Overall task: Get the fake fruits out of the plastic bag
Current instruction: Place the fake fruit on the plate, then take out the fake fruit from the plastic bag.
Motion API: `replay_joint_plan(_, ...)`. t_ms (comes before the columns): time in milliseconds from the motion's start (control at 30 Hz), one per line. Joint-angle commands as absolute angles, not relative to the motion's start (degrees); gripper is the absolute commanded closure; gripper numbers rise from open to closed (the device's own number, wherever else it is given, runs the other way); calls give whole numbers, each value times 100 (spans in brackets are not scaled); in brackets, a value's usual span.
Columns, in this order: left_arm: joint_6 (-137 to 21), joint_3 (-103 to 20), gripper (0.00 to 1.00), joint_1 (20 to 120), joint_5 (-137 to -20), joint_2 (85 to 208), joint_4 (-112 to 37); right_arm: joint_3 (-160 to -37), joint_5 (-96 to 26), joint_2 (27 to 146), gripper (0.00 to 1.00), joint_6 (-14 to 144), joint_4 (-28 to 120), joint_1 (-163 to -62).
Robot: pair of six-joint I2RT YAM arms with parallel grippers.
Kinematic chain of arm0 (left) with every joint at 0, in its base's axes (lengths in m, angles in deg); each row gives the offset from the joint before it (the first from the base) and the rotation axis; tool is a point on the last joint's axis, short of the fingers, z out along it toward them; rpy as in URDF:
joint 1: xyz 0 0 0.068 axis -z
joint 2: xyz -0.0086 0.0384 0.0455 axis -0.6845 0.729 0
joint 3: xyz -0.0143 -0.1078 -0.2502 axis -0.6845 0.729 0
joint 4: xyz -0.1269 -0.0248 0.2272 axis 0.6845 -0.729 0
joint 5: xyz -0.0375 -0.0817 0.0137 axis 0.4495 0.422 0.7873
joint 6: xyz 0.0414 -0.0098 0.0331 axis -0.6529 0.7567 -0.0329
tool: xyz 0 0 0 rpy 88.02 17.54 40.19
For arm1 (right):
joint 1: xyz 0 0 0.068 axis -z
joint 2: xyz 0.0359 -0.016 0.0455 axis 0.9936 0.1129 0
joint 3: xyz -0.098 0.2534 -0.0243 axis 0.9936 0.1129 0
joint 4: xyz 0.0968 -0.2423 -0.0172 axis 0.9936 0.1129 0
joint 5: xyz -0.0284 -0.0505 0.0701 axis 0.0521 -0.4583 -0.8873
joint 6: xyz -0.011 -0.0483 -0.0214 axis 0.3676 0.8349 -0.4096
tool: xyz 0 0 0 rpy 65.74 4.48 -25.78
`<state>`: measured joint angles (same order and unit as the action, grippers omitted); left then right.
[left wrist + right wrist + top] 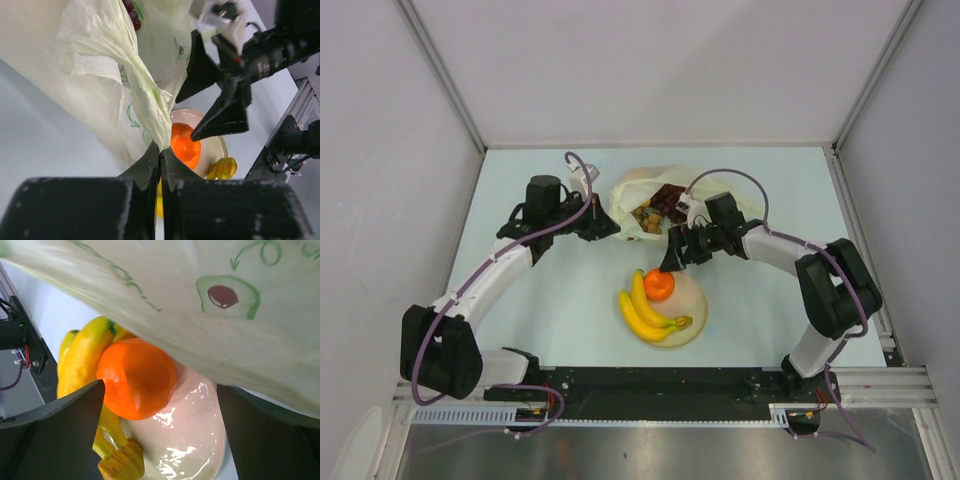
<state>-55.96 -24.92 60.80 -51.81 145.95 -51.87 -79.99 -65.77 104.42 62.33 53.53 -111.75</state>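
The right tool [670,262] hangs with its jaws spread wide over the orange [659,285] and grips nothing. The orange rests on the cream plate [698,305] against the two bananas [642,312]. The left tool [160,150] is pinched tight on a gathered fold of the plastic bag [100,75], which lies on the desk [550,300] just beyond the plate. Dark grapes [669,197] and brown bits [647,218] show inside the bag. The step in hand looks like reaching into the bag for the next fruit. To do it well, the right tool should lift straight clear of the orange so as not to roll it. It should then enter the bag's opening low with jaws open. Meanwhile the left tool should hold the fold up and taut, so the thin film is not caught between the fingers along with the fruit.
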Motion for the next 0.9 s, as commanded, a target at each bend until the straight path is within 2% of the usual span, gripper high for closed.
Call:
replay_joint_plan(0, -5520, -2479, 96, 6060, -5021, 14548, -4999, -8219, -6805, 9644, 0, 6558, 5636, -10989)
replay_joint_plan(100, -5449, -2514, 97, 6034, -4950, 14539, -5007, -8377, -6578, 9117, 0, 6840, 5892, -10971)
replay_joint_plan(267, -5633, -2690, 97, 6016, -4888, 14530, -5262, -8421, -5596, 8641, 0, 6726, 5279, -10962)
replay_joint_plan(433, -5748, -2646, 98, 5963, -4880, 14451, -5376, -8956, -4671, 9615, 3, 6718, 4576, -10962)
replay_joint_plan(533, -5757, -2619, 98, 5963, -4888, 14381, -5368, -9466, -4564, 10441, 20, 6849, 4346, -10971)
replay_joint_plan(633, -5783, -2663, 98, 5963, -4976, 14311, -5341, -10002, -4493, 11188, 30, 6980, 4451, -11111)
replay_joint_plan(800, -5581, -3162, 100, 5972, -5003, 14441, -5104, -10722, -4301, 11883, 32, 7008, 4303, -11410)
replay_joint_plan(867, -5598, -3427, 100, 5972, -4941, 14547, -5235, -11188, -3924, 12164, 27, 7077, 4258, -11480)
